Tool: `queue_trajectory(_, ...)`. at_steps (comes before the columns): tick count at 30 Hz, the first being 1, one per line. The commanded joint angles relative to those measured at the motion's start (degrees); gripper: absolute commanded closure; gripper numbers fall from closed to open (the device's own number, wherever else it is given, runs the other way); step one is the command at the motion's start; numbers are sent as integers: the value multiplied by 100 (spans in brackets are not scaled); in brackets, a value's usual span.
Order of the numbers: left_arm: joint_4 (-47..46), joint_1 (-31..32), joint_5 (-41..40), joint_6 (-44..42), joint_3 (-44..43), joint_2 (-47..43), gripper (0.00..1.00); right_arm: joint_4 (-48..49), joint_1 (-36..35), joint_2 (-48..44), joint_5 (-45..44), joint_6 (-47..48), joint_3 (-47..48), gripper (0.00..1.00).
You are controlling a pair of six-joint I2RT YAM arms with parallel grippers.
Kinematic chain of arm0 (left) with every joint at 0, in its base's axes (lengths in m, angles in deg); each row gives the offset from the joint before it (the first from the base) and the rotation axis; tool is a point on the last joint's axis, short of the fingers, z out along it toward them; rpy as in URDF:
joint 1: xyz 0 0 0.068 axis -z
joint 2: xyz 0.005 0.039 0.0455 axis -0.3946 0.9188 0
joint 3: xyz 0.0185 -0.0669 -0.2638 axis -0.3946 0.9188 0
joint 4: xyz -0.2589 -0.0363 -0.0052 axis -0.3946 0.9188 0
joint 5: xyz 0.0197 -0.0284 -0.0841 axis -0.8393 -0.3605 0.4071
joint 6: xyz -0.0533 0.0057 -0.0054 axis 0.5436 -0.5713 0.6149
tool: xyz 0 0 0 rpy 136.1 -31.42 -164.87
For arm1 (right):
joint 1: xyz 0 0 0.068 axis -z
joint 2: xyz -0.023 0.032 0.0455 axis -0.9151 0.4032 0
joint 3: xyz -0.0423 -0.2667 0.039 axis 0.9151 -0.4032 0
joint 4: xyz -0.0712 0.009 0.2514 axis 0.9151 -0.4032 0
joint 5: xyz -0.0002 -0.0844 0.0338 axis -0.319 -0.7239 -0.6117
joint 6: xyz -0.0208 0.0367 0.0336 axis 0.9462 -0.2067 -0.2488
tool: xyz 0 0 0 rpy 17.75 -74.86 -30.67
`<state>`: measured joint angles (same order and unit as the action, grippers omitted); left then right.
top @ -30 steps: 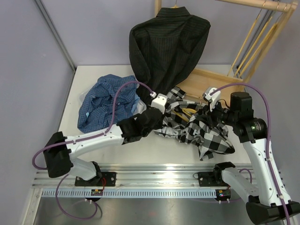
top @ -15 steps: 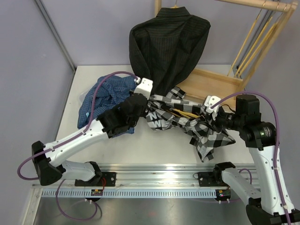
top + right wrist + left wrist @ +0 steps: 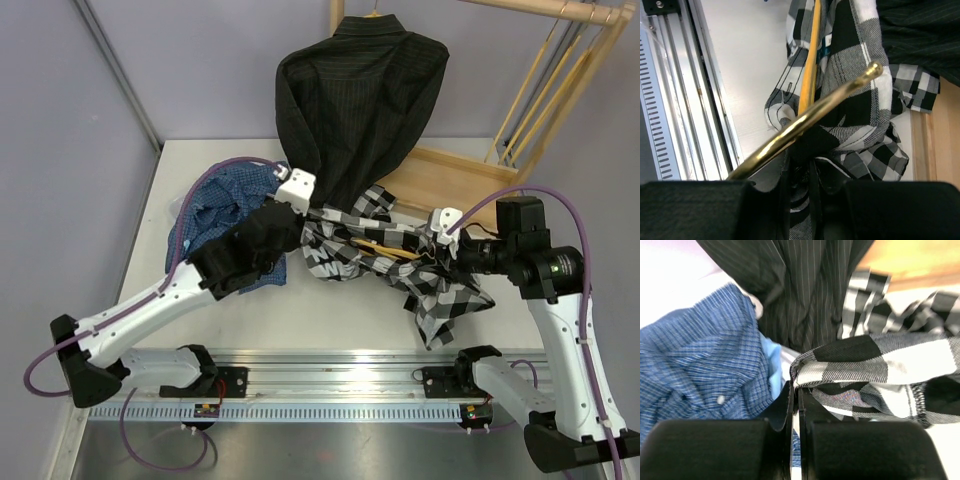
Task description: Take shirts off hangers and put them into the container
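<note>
Over the tabletop (image 3: 320, 322), left jaws, closed, pinch the checked shirt (image 3: 440, 292); right jaws clamp its hanger (image 3: 810, 75) near the hook (image 3: 840, 97); pinstriped shirt (image 3: 360, 100) hangs behind.

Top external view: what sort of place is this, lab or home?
Most likely a robot lab work cell, not a home: two white robot arms bolted to a slotted aluminium rail, bare lilac partition walls, and a small light-wood clothes rack holding a black pinstriped shirt.

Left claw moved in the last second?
Yes. The left claw has shifted left, away from the wooden rack base, pulling the checked shirt with it.
</note>
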<state>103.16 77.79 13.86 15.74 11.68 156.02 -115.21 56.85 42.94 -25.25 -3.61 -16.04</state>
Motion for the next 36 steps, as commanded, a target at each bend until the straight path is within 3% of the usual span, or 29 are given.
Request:
queue_trajectory(1, -202, -259, -195, -279, -85, -216, 100, -278, 31, -3, 438, 492, 38, 100)
queue_trajectory(5, -43, -769, 401, -78, 125, 127, 100, -315, 31, 85, 650, 502, 143, 100)
queue_trajectory(8, -174, -796, 1078, 63, 283, 373, 100, 448, 23, 51, 352, -296, 82, 100)
queue_trajectory(12, -780, -796, 2578, 107, 652, 111, 96, 1346, 31, 32, -237, -1352, -112, 100)
queue_trajectory(13, -929, -787, 2704, 116, 749, -30, 82, 1399, 23, 94, -290, -1414, -94, 100)
queue_trajectory(16, -1413, -796, 2855, 142, 1109, -522, 64, 1426, 23, 217, -370, -1485, -103, 100)
queue_trajectory(19, -1310, -814, 2943, 28, 1180, -716, 48, 1514, 31, 174, -212, -1547, -147, 100)
queue_trajectory(20, -1248, -814, 2986, -59, 1172, -708, 36, 1514, 23, 173, -168, -1573, -147, 100)
queue_trajectory(23, -1203, -814, 3347, -253, 1215, -804, 25, 1523, 23, 217, -106, -1652, -68, 100)
queue_trajectory(24, -1255, -814, 3834, -340, 1302, -961, 22, 1514, 31, 243, -115, -1652, -50, 100)
queue_trajectory(29, -1695, -805, 4174, -464, 1392, -1130, 18, 1426, 23, 296, 17, -1696, 2, 100)
queue_trajectory(36, -1924, -445, 3043, -508, 1093, -629, 23, 1417, 23, 419, 394, -1933, 134, 100)
